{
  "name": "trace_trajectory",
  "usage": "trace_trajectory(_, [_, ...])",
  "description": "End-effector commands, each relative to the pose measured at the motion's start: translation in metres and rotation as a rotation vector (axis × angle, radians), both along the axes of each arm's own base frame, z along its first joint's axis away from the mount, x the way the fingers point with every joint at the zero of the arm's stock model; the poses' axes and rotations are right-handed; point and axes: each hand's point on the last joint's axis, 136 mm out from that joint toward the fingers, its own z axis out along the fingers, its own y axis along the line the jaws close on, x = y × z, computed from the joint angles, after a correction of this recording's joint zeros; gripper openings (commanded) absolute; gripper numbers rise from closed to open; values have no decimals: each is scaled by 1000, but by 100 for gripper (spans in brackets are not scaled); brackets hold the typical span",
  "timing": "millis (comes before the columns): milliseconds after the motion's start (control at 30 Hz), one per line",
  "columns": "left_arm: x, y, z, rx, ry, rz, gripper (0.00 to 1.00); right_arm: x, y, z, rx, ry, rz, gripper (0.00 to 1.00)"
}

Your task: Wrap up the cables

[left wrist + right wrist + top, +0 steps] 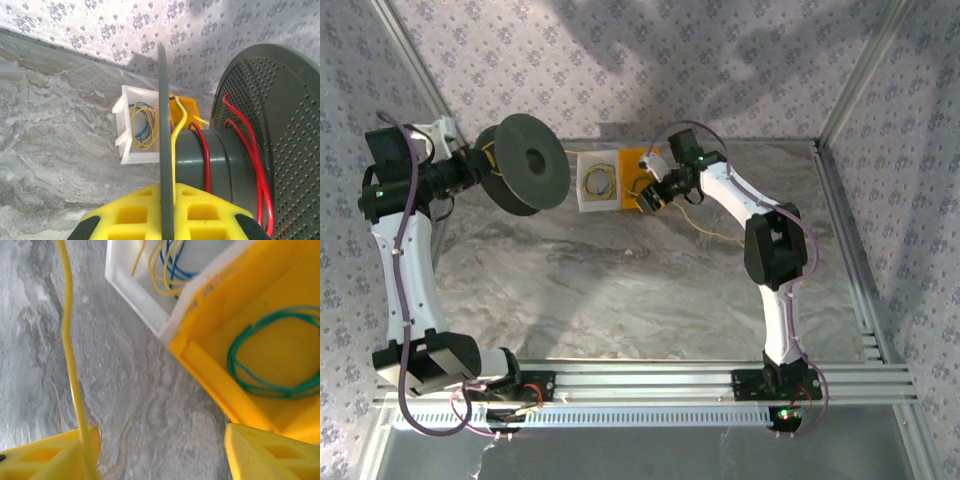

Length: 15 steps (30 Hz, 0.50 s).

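**Left claw grips the spool, right claw spread beside the bins**

From overhead, the left arm holds a dark grey spool [525,165] on its side at about 10 o'clock above the marbled counter [620,290]. In the left wrist view, the left claw [167,197] is pressed together on the spool's thin near flange, with one yellow finger on each side of it. Red wire [206,155] is wound around the spool's core. A yellow cable [176,132] bends over the flange edge onto the core.

Two small bins sit side by side at 12 o'clock on the counter — a white bin [582,200] and, touching it at its 3 o'clock side, a yellow bin [632,158]. The white bin holds a yellow coil [145,131] and a blue loop [141,120]. The yellow bin holds a green coil [272,357].

The right claw [161,442] hangs at the yellow bin's 4 o'clock corner with its fingers spread wide, pinching nothing. In the right wrist view, the yellow cable runs from 11 o'clock down to 7 o'clock and lies along the finger there. Overhead, a thin yellow strand [715,232] trails across the counter toward 4 o'clock from that claw.
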Motion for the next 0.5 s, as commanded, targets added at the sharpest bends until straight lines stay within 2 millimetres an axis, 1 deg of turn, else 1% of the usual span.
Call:
trace_trajectory(0, [-2,-1,60,-47,-171,-17,0,0,-23,8,-2,-44,-36,63])
trace_trajectory(33, [-2,3,64,-57,-176,-5,0,-3,-28,6,-6,-40,-43,58])
trace_trajectory(67, [-3,6,66,-77,-172,9,0,-5,-33,4,-11,-37,-51,49])
trace_trajectory(100, [-2,10,75,-88,-206,17,0,-8,-37,1,-19,-29,-59,38])
trace_trajectory(200, [-2,14,84,-127,-223,36,0,-16,-46,-8,-39,-16,-67,20])
trace_trajectory(233, [-1,14,86,-134,-229,38,0,-19,-47,-11,-47,-14,-69,17])
trace_trajectory(300, [0,15,90,-148,-240,45,0,-22,-51,-14,-57,-14,-78,2])
trace_trajectory(333, [1,16,92,-151,-246,48,0,-23,-54,-16,-61,-13,-87,0])
trace_trajectory(467, [5,25,95,-159,-249,90,0,-28,-61,-15,-65,-8,-116,0])
